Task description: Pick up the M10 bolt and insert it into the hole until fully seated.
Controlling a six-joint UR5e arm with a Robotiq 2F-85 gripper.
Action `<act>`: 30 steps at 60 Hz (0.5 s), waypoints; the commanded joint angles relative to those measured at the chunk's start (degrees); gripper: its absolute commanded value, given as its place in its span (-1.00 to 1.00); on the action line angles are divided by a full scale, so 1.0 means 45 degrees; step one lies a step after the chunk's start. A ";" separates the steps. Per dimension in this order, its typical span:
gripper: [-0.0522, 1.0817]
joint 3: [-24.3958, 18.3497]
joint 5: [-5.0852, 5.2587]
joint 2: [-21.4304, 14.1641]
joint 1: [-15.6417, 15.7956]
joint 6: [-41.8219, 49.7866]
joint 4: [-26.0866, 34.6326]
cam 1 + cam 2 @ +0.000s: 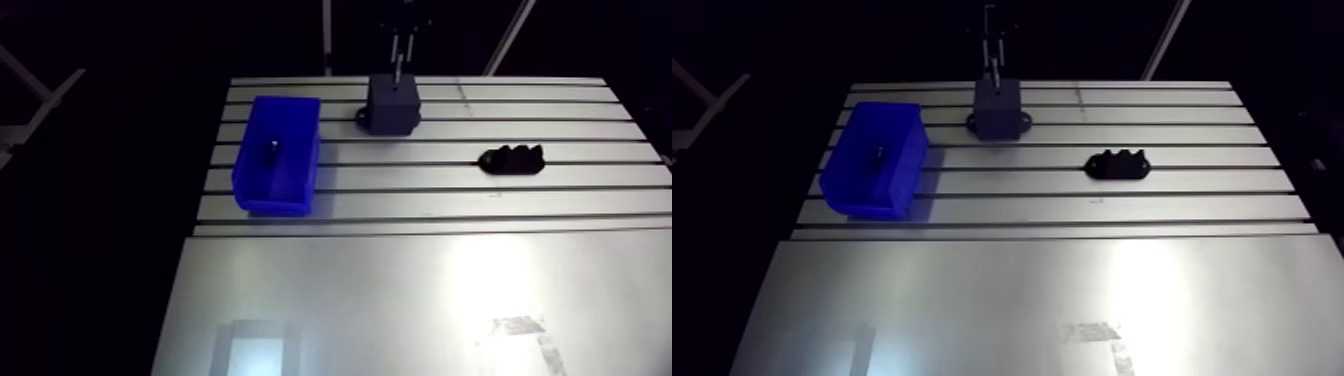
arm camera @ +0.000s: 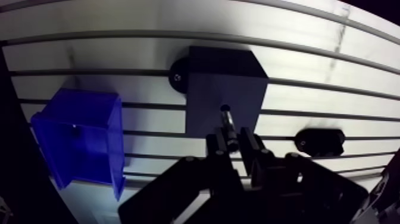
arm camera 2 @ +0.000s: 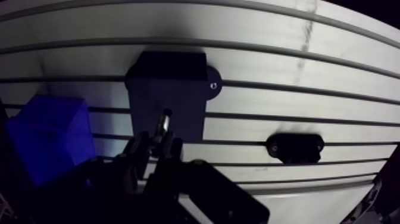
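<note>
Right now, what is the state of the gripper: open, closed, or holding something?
Gripper: open around the M10 bolt, which is standing between its fingers in the dark block's hole.

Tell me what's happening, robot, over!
Gripper open around bolt. Bolt tip in the dark block's hole, not seated. Blue bin and black holder off to the sides, path clear. Over.

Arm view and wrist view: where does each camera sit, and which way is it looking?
Arm view: sits fixed off the arm, looking down across the slotted aluminium table at the blue plastic bin, dark grey block and small black fixture; the wrist shows far off.
Wrist view: sits on the wrist, looking down past the jaws, open around the metal bolt over the block.
Both show bin, block, fixture, table.
</note>
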 commanded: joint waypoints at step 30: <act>0.99 0.0161 0.0025 0.0022 0.0000 -0.0025 -0.0339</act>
